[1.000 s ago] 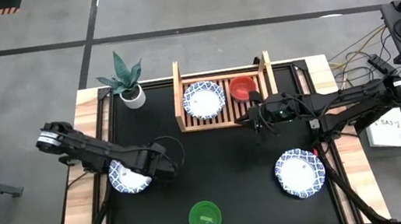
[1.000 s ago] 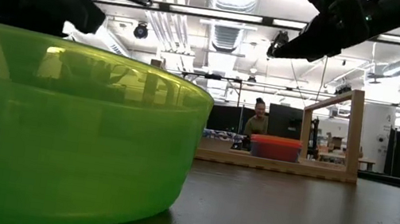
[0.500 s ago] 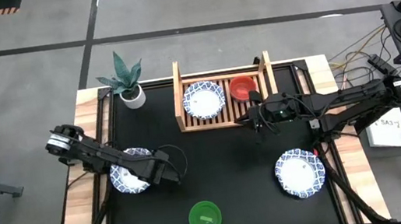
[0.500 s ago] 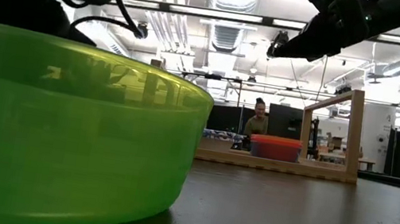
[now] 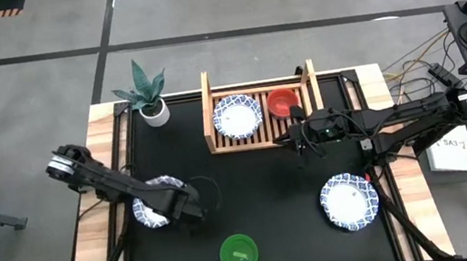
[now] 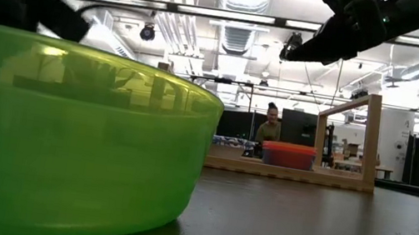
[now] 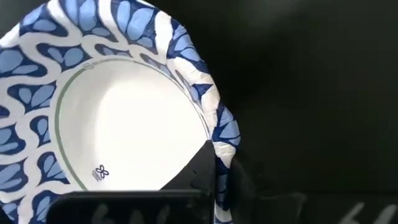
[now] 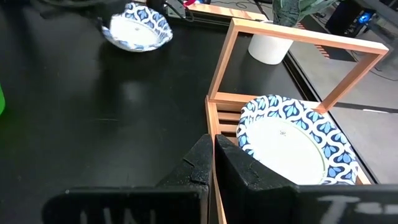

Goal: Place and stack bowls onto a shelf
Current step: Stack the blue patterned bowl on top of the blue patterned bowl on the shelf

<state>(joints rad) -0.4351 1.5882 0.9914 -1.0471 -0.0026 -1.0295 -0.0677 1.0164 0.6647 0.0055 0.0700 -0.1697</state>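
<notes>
From above, the left gripper [image 5: 182, 209] sits at the table's left-middle, clamped on the rim of a blue-patterned bowl [image 5: 153, 206]. The right gripper [image 5: 293, 133] hangs just in front of the wooden shelf [image 5: 210, 115], near its right end. On the shelf lie another patterned bowl [image 5: 237, 116] and a red bowl [image 5: 282, 102]. A third patterned bowl [image 5: 350, 202] rests near the table's right edge, a green bowl [image 5: 239, 253] near the front, a potted plant [image 5: 149, 95] at the back left.

At table level, the green bowl [image 6: 63, 136] fills the foreground; the red bowl [image 6: 289, 155] shows far off on the shelf [image 6: 348, 139].

The left wrist camera shows a dark finger [image 7: 202, 168] pinching the patterned bowl's [image 7: 118, 130] rim.

The right wrist camera shows its fingers [image 8: 193, 165] pressed together, holding nothing, at the shelf's [image 8: 273, 34] edge beside the patterned bowl [image 8: 292, 143].
</notes>
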